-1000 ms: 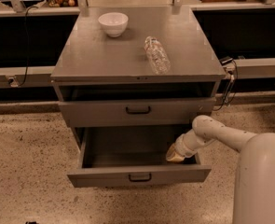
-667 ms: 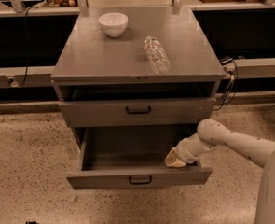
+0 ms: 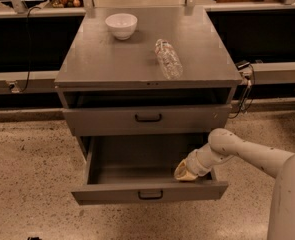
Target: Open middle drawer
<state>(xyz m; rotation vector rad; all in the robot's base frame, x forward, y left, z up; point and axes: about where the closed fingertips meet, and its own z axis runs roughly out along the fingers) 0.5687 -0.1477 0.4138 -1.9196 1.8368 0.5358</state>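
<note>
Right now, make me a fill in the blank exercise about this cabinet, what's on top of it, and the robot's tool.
1. On the cabinet top a white bowl stands near a clear plastic ____ lying on its side.
2. The middle drawer is pulled ____, while the upper drawer is shut.
3. The tool is down inside the middle drawer, toward the picture's ____ side.

Missing words: bottle; open; right.
</note>
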